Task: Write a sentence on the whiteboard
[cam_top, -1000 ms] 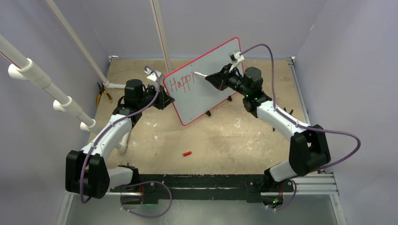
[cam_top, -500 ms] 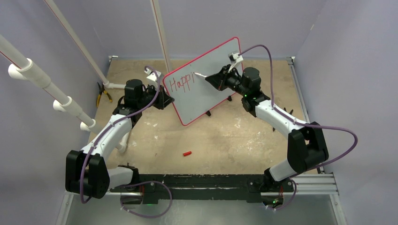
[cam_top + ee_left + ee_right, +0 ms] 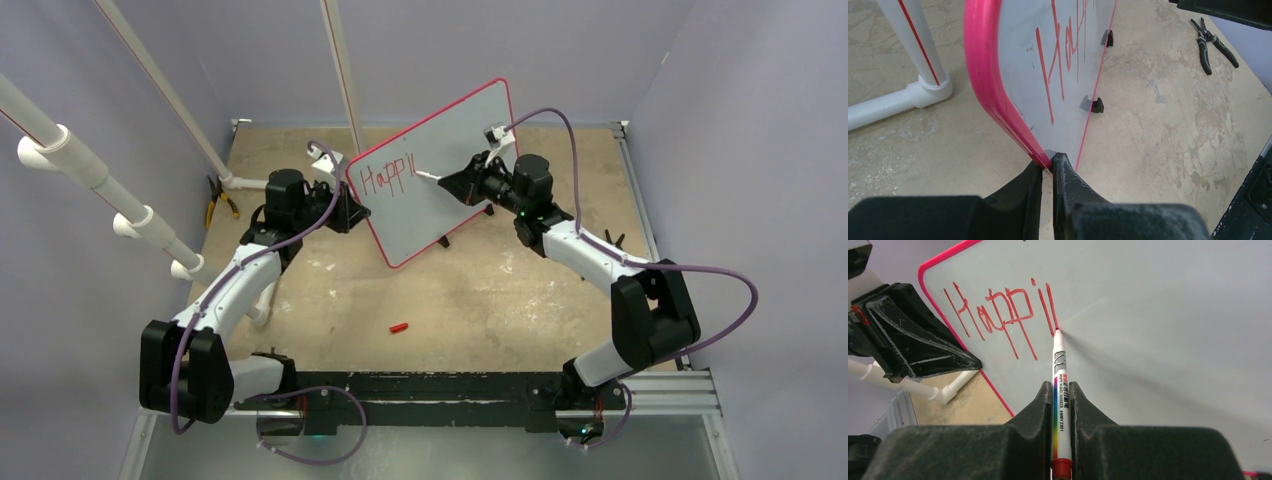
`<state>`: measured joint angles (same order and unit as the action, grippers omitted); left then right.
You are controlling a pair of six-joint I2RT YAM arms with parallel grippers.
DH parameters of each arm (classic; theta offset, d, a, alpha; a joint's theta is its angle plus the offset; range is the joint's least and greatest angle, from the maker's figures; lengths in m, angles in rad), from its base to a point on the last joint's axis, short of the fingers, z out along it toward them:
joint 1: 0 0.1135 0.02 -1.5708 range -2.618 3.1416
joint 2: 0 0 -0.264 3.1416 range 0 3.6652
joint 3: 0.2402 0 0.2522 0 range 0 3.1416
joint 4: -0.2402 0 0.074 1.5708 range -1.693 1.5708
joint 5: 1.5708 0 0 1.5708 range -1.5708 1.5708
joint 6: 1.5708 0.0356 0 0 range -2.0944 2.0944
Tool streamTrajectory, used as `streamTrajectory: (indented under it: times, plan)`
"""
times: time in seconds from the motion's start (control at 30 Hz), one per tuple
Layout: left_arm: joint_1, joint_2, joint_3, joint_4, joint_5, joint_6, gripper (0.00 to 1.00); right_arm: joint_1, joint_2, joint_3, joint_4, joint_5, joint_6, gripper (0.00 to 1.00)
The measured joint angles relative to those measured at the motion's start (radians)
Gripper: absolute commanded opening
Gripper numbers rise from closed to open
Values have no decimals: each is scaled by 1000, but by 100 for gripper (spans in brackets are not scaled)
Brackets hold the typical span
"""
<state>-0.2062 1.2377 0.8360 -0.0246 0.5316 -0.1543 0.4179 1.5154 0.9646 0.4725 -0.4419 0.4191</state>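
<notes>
the sentence [image 3: 998, 315] reads "happi" plus a fresh downstroke that was not there a second ago, likely the start of an "n"; the marker [image 3: 1060, 370] tip sits at that stroke's foot, pinched in the right gripper [image 3: 1061, 390]; the whiteboard [image 3: 455, 205] stands tilted at the far middle of the table [image 3: 480, 290], the left gripper [image 3: 1047, 167] clamped on its edge; most of the writing looks still undone

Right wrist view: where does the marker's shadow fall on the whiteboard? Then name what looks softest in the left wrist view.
Right wrist view: the marker throws a soft grey shadow rightward and down from its tip across the whiteboard, no glare. Left wrist view: the gripper's dark body nearest the lens looks softest; the pliers beyond look crisp.
</notes>
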Motion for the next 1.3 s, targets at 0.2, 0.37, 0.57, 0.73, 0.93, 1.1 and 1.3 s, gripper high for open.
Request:
streamTrajectory:
  times: [0.2,0.37,0.57,0.73,0.93,1.1,1.3]
  plan:
    - [0,0,0,0,0,0,0,0,0,0,8,-3,8,0]
    - [-2,0,0,0,0,0,0,0,0,0,30,-2,27,0]
    - [-4,0,0,0,1,0,0,0,1,16,47,5,37,0]
    - [-4,0,0,1,5,0,0,0,1,25,68,17,42,0]
    - [-4,0,0,1,5,0,0,0,3,35,71,34,48,0]
    - [-4,0,0,1,5,0,0,-1,3,35,72,42,54,0]
    - [-5,0,0,1,4,0,0,-12,3,35,72,56,61,0]
